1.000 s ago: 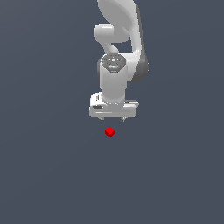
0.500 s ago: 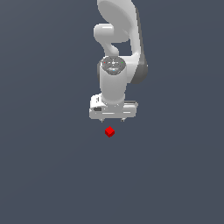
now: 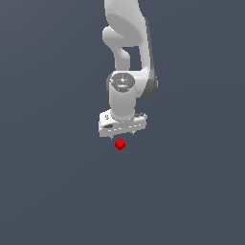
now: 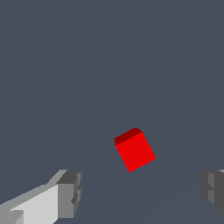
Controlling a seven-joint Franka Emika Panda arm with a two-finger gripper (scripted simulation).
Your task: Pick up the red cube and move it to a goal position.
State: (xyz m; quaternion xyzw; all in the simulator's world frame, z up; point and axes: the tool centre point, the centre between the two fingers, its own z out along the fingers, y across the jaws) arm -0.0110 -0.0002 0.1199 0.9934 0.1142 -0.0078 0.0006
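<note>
The red cube (image 3: 119, 144) is a tiny bright-red block on the dark grey floor, just below the white arm's hand in the exterior view. My gripper (image 3: 122, 136) hangs right above it, pointing down, with the jaws wide apart and nothing between them. In the wrist view the red cube (image 4: 134, 150) lies on the floor between the two grey fingertips (image 4: 70, 193), turned at an angle to them and apart from both. The gripper (image 4: 142, 190) does not touch the cube.
The plain dark grey floor (image 3: 57, 191) fills both views. The white arm (image 3: 127, 57) rises from the gripper toward the top of the exterior view. No other objects show.
The arm and hand have moved down, over the cube. The cube has not moved. The jaws stay open.
</note>
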